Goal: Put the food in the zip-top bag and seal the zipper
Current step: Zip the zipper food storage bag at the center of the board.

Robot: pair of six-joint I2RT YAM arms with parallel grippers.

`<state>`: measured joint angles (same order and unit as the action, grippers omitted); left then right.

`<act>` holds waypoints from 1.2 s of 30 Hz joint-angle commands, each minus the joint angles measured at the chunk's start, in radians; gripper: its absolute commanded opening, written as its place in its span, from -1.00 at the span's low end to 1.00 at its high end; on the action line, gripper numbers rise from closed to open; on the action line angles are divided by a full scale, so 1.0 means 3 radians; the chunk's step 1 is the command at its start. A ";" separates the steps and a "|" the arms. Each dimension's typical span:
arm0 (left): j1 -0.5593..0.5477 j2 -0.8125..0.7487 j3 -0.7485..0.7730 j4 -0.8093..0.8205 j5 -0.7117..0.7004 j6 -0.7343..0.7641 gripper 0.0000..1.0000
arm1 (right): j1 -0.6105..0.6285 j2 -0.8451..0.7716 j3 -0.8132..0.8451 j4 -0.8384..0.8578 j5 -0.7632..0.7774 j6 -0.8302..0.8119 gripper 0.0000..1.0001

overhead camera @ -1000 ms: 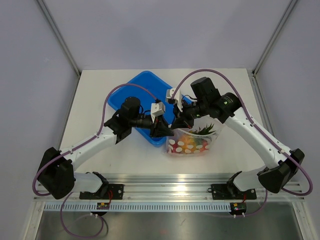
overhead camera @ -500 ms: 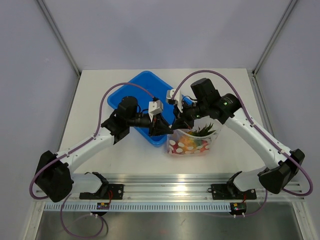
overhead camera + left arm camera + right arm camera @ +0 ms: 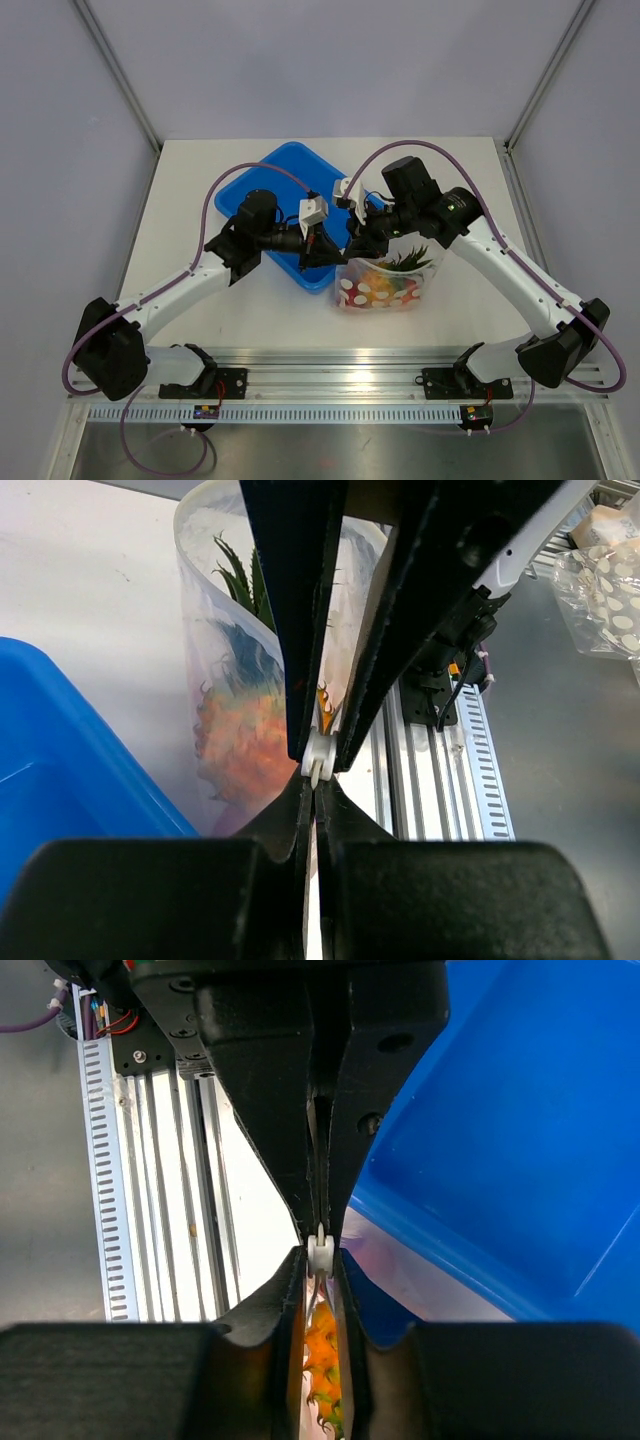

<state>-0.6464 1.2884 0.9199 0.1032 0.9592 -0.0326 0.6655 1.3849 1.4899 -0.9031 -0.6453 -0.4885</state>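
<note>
Between left tool [image 3: 316, 780] and right tool [image 3: 320, 1262], zipper [image 3: 316, 759] of white-dotted zip-top bag [image 3: 385, 291]

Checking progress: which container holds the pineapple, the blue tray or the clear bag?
The clear bag, beside the blue tray: the orange pineapple with its green crown shows through its plastic.
</note>
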 commanded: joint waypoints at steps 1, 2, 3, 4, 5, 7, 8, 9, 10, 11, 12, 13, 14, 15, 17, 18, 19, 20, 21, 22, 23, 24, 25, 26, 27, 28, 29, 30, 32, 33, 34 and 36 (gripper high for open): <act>0.0012 -0.0066 0.0053 0.0285 -0.0099 -0.0055 -1.00 | 0.0021 -0.0035 0.0137 0.0030 -0.0022 -0.0008 -0.52; 0.0012 -0.0081 0.0027 0.0305 -0.0109 -0.0060 -1.00 | 0.0021 0.0000 0.0187 0.0004 -0.0022 -0.0018 -0.49; 0.0012 -0.0102 0.0002 0.0341 -0.0119 -0.0060 -1.00 | 0.0021 0.0011 0.0203 -0.0011 -0.0022 -0.0018 -0.46; 0.0012 -0.0127 -0.0014 0.0346 -0.0134 -0.0060 -1.00 | 0.0021 0.0026 0.0224 -0.0017 -0.0027 -0.0018 -0.45; 0.0012 -0.0143 -0.0024 0.0351 -0.0145 -0.0040 -1.00 | 0.0021 0.0036 0.0244 -0.0022 -0.0027 -0.0028 -0.45; 0.0012 -0.0168 -0.0039 0.0346 -0.0155 -0.0029 -1.00 | 0.0021 0.0052 0.0260 -0.0017 -0.0048 -0.0028 -0.47; 0.0012 -0.0168 -0.0044 0.0346 -0.0160 -0.0019 -1.00 | 0.0021 0.0062 0.0270 -0.0001 -0.0058 -0.0028 -0.51; 0.0012 -0.0173 -0.0044 0.0346 -0.0160 -0.0024 -1.00 | 0.0021 0.0057 0.0275 -0.0006 -0.0073 -0.0033 -0.59; 0.0012 -0.0173 -0.0039 0.0341 -0.0160 -0.0019 -1.00 | 0.0021 0.0062 0.0275 -0.0001 -0.0068 -0.0028 -0.76; 0.0012 -0.0173 -0.0044 0.0341 -0.0155 -0.0019 -1.00 | 0.0021 0.0067 0.0270 -0.0001 -0.0068 -0.0033 -0.88; 0.0012 -0.0179 -0.0044 0.0336 -0.0160 -0.0009 -1.00 | 0.0021 0.0067 0.0270 -0.0001 -0.0048 -0.0028 -0.96; 0.0012 -0.0179 -0.0044 0.0336 -0.0170 -0.0009 -1.00 | 0.0021 0.0067 0.0250 -0.0006 -0.0033 -0.0033 -1.00; 0.0012 -0.0179 -0.0044 0.0331 -0.0170 -0.0009 -1.00 | 0.0021 0.0057 0.0234 0.0004 -0.0017 -0.0023 -1.00; 0.0012 -0.0184 -0.0044 0.0331 -0.0175 -0.0004 -1.00 | 0.0016 0.0042 0.0214 0.0009 0.0008 -0.0023 -1.00; 0.0012 -0.0194 -0.0044 0.0321 -0.0175 0.0012 -1.00 | 0.0021 -0.0014 0.0152 0.0060 0.0049 -0.0018 -1.00; 0.0012 -0.0199 -0.0039 0.0311 -0.0191 0.0022 -1.00 | 0.0021 -0.0040 0.0127 0.0070 0.0110 -0.0013 -1.00; 0.0007 -0.0204 -0.0044 0.0300 -0.0196 0.0032 -1.00 | 0.0021 -0.0101 0.0076 0.0086 0.0136 -0.0013 -1.00; 0.0012 -0.0209 -0.0044 0.0295 -0.0211 0.0042 -1.00 | 0.0021 -0.0137 0.0040 0.0116 0.0172 -0.0008 -1.00; 0.0012 -0.0219 -0.0044 0.0285 -0.0237 0.0047 -1.00 | 0.0021 -0.0173 0.0004 0.0137 0.0228 -0.0008 -1.00; 0.0012 -0.0230 -0.0044 0.0280 -0.0257 0.0052 -1.00 | 0.0021 -0.0249 -0.0072 0.0147 0.0254 -0.0008 -1.00; 0.0012 -0.0235 -0.0044 0.0265 -0.0283 0.0052 -1.00 | 0.0021 -0.0290 -0.0113 0.0177 0.0284 -0.0003 -1.00; 0.0017 -0.0250 -0.0044 0.0259 -0.0333 0.0058 -1.00 | 0.0021 -0.0326 -0.0154 0.0188 0.0335 -0.0003 -1.00; 0.0017 -0.0260 -0.0044 0.0259 -0.0339 0.0063 -1.00 | 0.0021 -0.0387 -0.0215 0.0193 0.0351 0.0002 -1.00; 0.0027 -0.0265 -0.0055 0.0259 -0.0349 0.0063 -1.00 | 0.0021 -0.0408 -0.0246 0.0183 0.0376 0.0007 -1.00; 0.0033 -0.0296 -0.0065 0.0275 -0.0364 0.0063 -1.00 | 0.0021 -0.0434 -0.0272 0.0178 0.0417 0.0017 -1.00; 0.0043 -0.0306 -0.0070 0.0285 -0.0380 0.0063 -1.00 | 0.0021 -0.0464 -0.0313 0.0168 0.0438 0.0023 -1.00; 0.0048 -0.0317 -0.0075 0.0300 -0.0385 0.0063 -1.00 | 0.0021 -0.0480 -0.0328 0.0142 0.0463 0.0048 -1.00; 0.0048 -0.0347 -0.0075 0.0305 -0.0405 0.0058 -1.00 | 0.0021 -0.0490 -0.0344 0.0122 0.0524 0.0063 -1.00; 0.0063 -0.0373 -0.0080 0.0341 -0.0431 0.0032 -1.00 | 0.0021 -0.0541 -0.0364 0.0086 0.0586 0.0119 -1.00; 0.0068 -0.0388 -0.0085 0.0346 -0.0456 0.0022 -1.00 | 0.0011 -0.0561 -0.0369 0.0071 0.0642 0.0140 -1.00; 0.0068 -0.0414 -0.0080 0.0351 -0.0472 -0.0009 -1.00 | 0.0016 -0.0617 -0.0379 0.0055 0.0673 0.0166 -1.00; 0.0074 -0.0434 -0.0065 0.0357 -0.0543 -0.0050 -1.00 | 0.0016 -0.0719 -0.0400 0.0024 0.0790 0.0232 -1.00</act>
<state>-0.6430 1.2118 0.8898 0.1261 0.8486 -0.0353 0.6666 1.2282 1.3846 -0.8368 -0.4976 -0.4576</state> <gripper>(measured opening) 0.004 0.031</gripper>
